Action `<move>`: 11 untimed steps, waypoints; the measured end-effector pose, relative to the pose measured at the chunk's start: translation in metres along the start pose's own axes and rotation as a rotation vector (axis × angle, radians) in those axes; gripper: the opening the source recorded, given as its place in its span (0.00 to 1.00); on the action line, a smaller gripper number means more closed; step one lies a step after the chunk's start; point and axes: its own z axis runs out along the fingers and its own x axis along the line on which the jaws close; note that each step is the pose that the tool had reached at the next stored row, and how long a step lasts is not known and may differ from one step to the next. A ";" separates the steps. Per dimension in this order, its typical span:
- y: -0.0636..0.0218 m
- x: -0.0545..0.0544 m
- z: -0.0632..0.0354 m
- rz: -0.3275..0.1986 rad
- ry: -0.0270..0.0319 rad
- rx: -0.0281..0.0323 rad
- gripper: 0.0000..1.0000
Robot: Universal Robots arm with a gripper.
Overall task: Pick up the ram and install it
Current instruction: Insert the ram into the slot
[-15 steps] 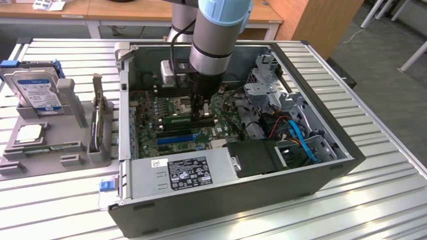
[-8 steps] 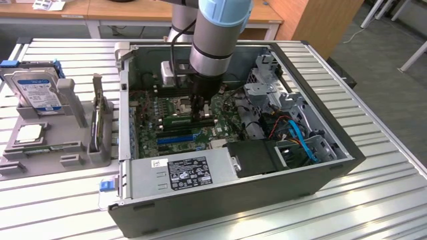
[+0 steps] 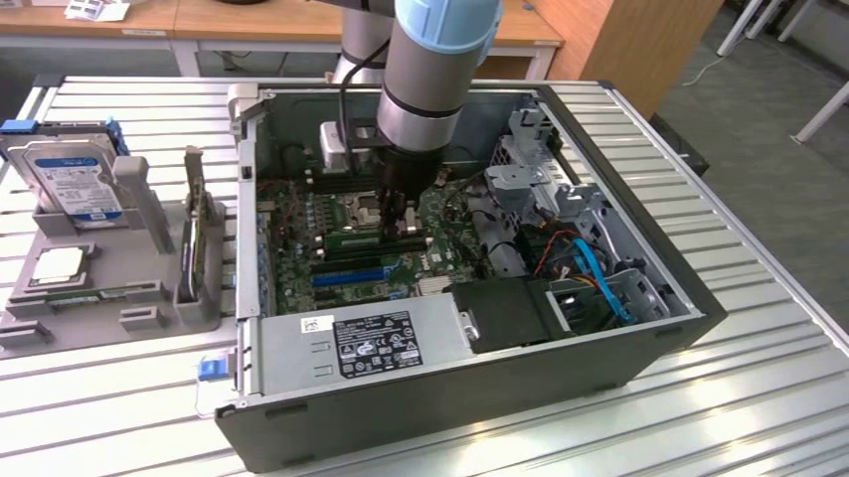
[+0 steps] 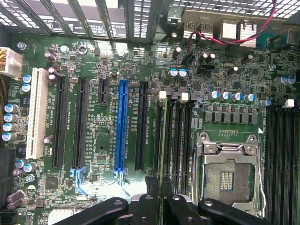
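The ram (image 4: 162,140) shows edge-on as a thin green strip, standing in line with the memory slots (image 4: 180,140) next to the empty processor socket (image 4: 227,176). My gripper (image 4: 162,200) is shut on the ram's upper edge, with its black fingers (image 4: 149,201) on either side. In the exterior view my gripper (image 3: 398,231) reaches straight down into the open computer case (image 3: 637,343), low over the middle of the motherboard (image 3: 332,273). I cannot tell from either view whether the stick is seated in its slot.
A blue expansion slot (image 4: 123,124), black slots and a white slot (image 4: 36,119) lie beside the memory slots. Outside the case, a grey fixture (image 3: 126,268) holds a hard drive (image 3: 74,179), a processor chip (image 3: 60,263) and an upright card (image 3: 199,238). The power supply (image 3: 358,343) and blue cables (image 3: 603,283) crowd the case.
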 end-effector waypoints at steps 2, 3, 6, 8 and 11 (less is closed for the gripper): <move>0.0000 0.000 0.0000 0.000 0.0000 0.0000 0.14; 0.0000 0.000 0.0000 0.000 0.0000 0.0000 0.14; -0.0001 -0.001 0.0004 0.000 -0.0001 0.0001 0.14; -0.0001 -0.001 0.0006 -0.001 -0.0001 0.0001 0.14; -0.0001 -0.001 0.0008 -0.011 0.0006 -0.0009 0.14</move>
